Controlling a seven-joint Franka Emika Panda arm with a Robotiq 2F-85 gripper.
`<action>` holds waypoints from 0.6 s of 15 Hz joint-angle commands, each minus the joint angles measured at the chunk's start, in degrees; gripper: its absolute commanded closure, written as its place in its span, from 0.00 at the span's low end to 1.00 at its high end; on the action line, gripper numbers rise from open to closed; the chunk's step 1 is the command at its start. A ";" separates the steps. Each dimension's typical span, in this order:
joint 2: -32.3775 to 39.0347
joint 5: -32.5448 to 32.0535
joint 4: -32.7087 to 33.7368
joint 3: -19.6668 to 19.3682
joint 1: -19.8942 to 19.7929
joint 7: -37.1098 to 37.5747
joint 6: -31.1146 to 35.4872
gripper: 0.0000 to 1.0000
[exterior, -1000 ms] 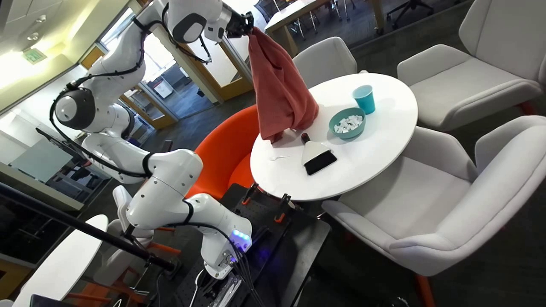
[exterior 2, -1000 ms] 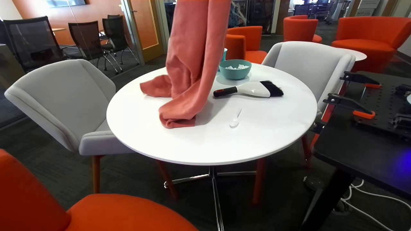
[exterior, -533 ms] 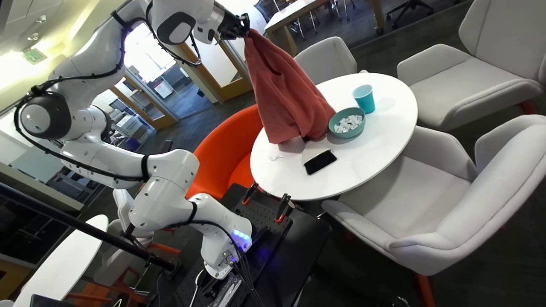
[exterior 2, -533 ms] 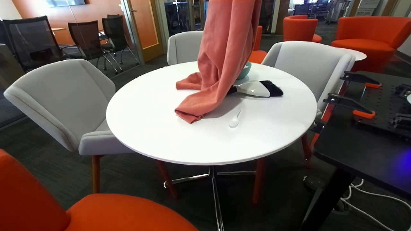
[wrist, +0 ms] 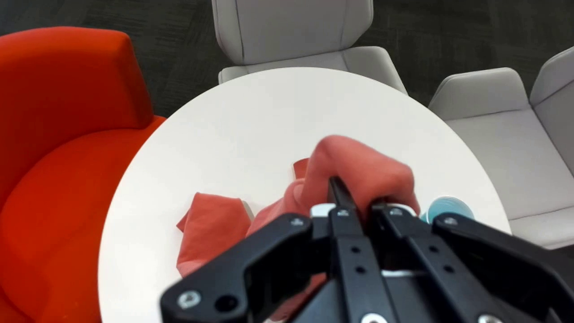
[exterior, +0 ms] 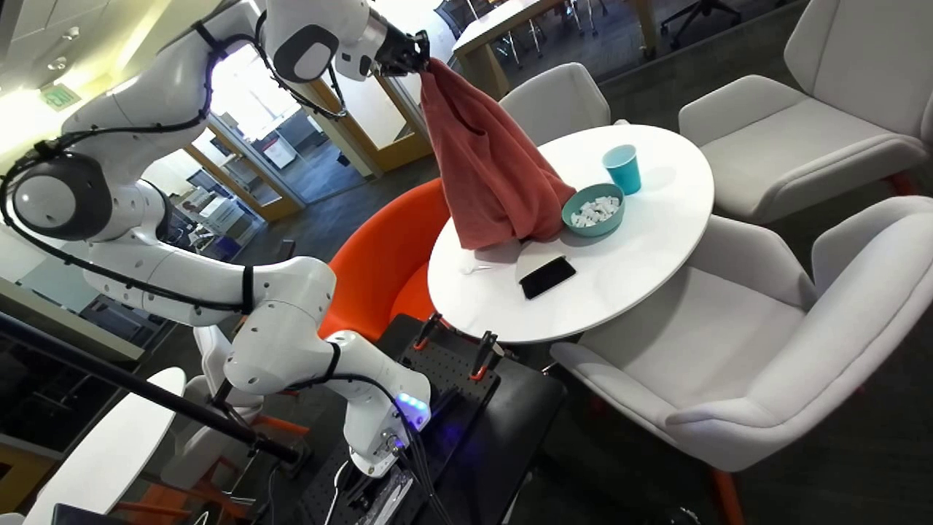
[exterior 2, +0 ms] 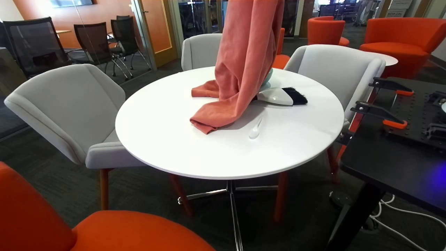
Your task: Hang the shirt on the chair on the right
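Note:
The shirt, a salmon-red cloth, hangs from my gripper (exterior: pixel 426 63), which is shut on its top corner. The shirt (exterior: pixel 492 164) drapes down above the round white table (exterior: pixel 605 299), and its lower folds rest on the tabletop. In an exterior view the shirt (exterior 2: pixel 240 59) covers the brush handle, and the gripper is out of frame above. In the wrist view, the shirt (wrist: pixel 363 163) is bunched between the fingertips (wrist: pixel 358 193). Grey chairs stand round the table: one at the right of the wrist view (wrist: pixel 502 148), one at its top (wrist: pixel 291 31).
A teal bowl of white pieces (exterior: pixel 596 211) stands beside the shirt's hem. A blue cup (exterior: pixel 623 169), a brush (exterior 2: pixel 277 96) and a white spoon (exterior 2: pixel 255 129) are on the table. An orange chair (exterior: pixel 379 255) stands at the table's edge. Clamps (exterior 2: pixel 378 113) hold the robot's base plate.
The shirt has swung across the table to the bowl's edge and over the brush handle. The arm's elbow has moved out and down. In the last half second there is little motion.

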 commanded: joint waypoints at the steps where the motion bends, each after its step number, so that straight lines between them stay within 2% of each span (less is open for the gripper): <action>1: 2.16 -6.11 -0.48 -11.90 12.00 4.24 1.96 0.98; 5: 1.56 -13.15 1.16 -26.92 23.91 11.29 1.92 0.98; 7: 1.86 -15.86 2.84 -32.66 28.12 15.18 3.55 0.98; 9: 3.14 -18.19 4.51 -36.38 30.66 18.85 8.83 0.98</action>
